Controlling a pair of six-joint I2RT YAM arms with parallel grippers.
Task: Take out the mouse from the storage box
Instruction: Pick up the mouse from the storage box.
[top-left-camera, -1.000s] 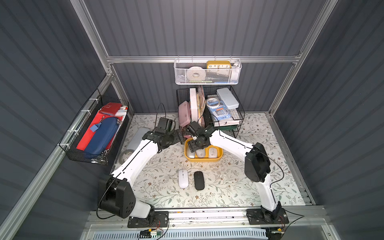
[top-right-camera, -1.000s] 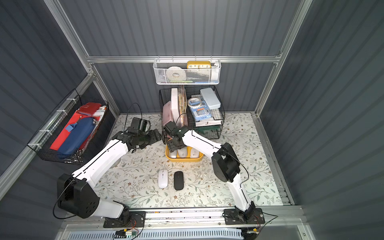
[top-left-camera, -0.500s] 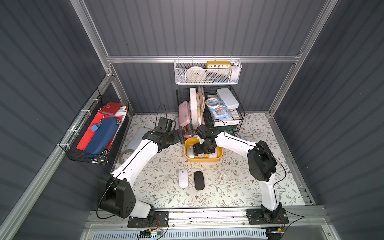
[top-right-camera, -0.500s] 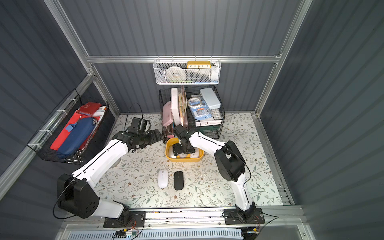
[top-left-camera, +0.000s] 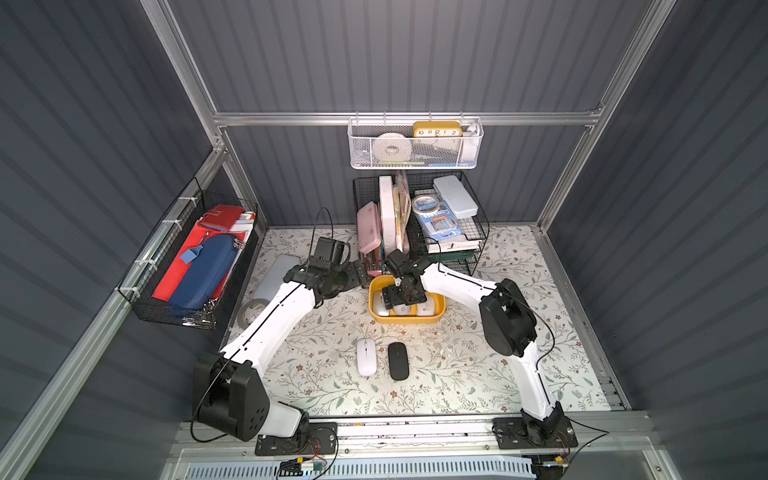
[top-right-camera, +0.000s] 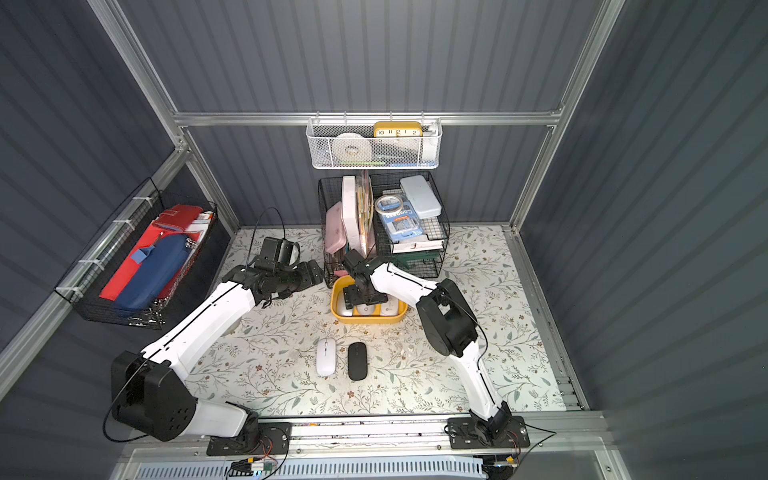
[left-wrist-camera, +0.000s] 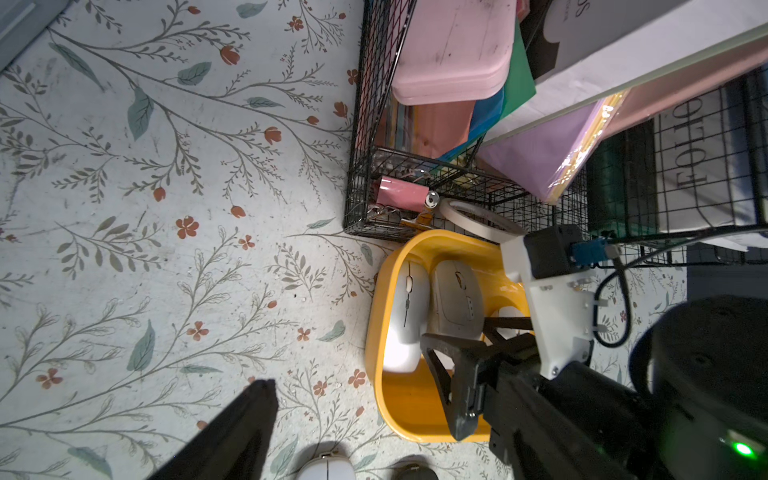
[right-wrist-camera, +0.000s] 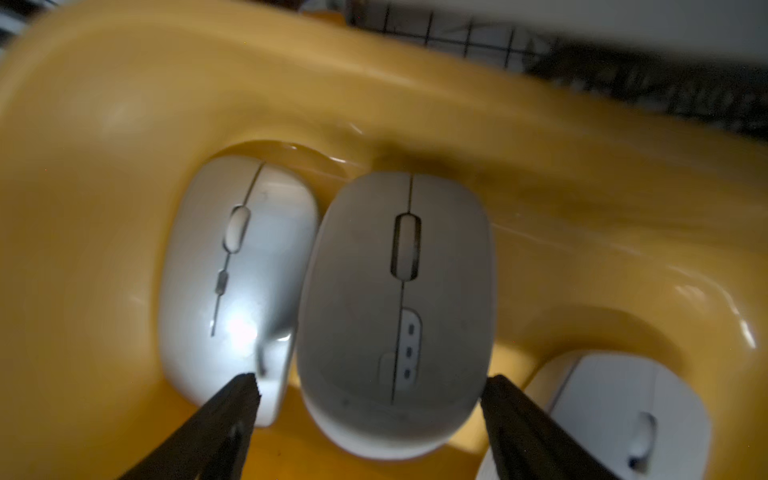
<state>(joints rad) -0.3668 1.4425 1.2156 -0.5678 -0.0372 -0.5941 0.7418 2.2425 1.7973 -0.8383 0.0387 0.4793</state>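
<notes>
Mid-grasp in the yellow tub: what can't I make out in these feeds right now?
- Third mouse: right wrist view, cut by the frame edge and the right fingers.
- Whether those fingers touch the grey mouse: same view, too blurred.
- Storage box contents: both top views, the right gripper covers most of them.
- Left fingers: left wrist view, both show only blurred, at the frame edge.

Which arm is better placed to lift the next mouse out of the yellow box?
Right. The right tool, open, is down in the yellow box straddling the grey mouse; the left tool sits outside it, empty.
</notes>
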